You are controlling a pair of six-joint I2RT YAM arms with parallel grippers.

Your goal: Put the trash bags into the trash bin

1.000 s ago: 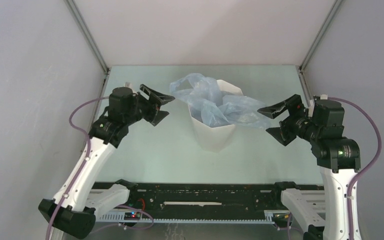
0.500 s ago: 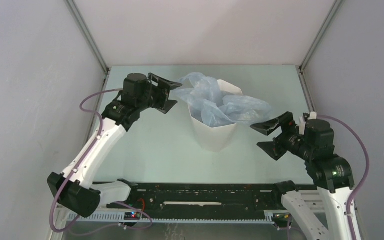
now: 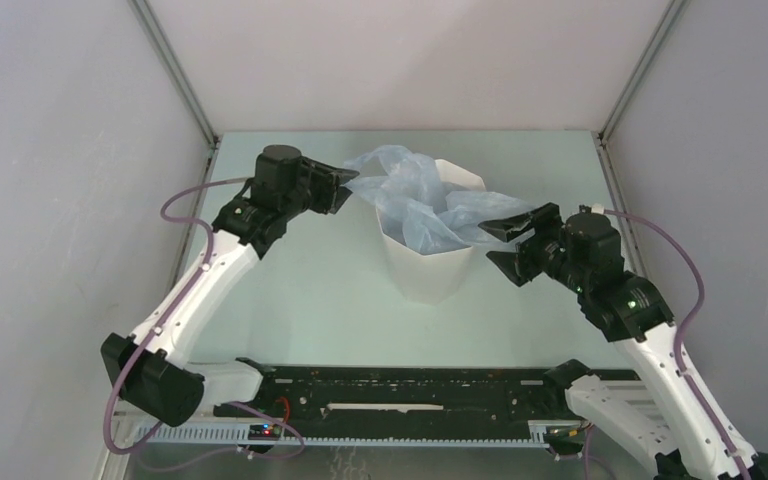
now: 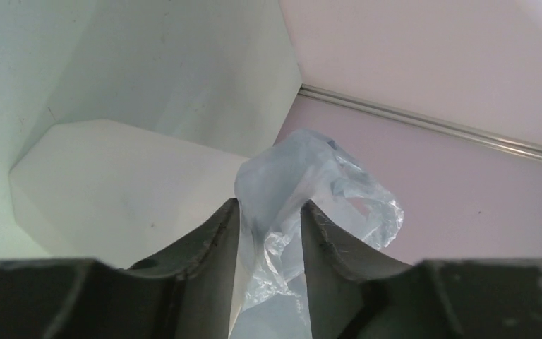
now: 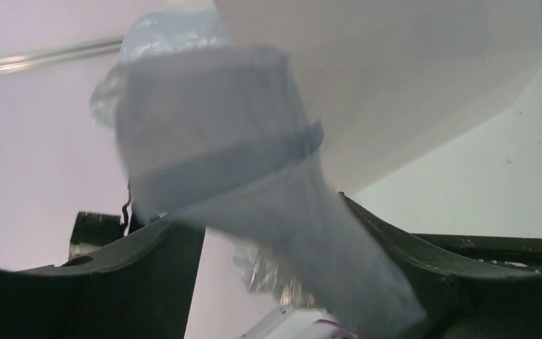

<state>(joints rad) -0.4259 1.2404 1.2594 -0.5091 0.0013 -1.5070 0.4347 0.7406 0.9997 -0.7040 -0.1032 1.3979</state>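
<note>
The white faceted trash bin (image 3: pixel 425 275) stands mid-table, with the crumpled pale-blue trash bag (image 3: pixel 430 205) heaped on its mouth and spilling over both sides of the rim. My left gripper (image 3: pixel 345 188) is at the bag's left edge. In the left wrist view its jaws (image 4: pixel 269 208) stand close together with bag film (image 4: pixel 303 169) bunched between them, beside the bin wall (image 4: pixel 113 183). My right gripper (image 3: pixel 490 247) is open at the bag's right edge. In the right wrist view the film (image 5: pixel 212 120) lies across its wide gap (image 5: pixel 262 212), next to the bin (image 5: pixel 409 85).
Grey enclosure walls stand at the left, back and right, with metal corner posts (image 3: pixel 175 75) at the back. The black rail (image 3: pixel 400 390) with the arm bases runs along the near edge.
My left gripper has reached to the bag's left edge and narrowed its jaws around the film. My right gripper swung toward the front, then in to the bag's right edge, staying open.
</note>
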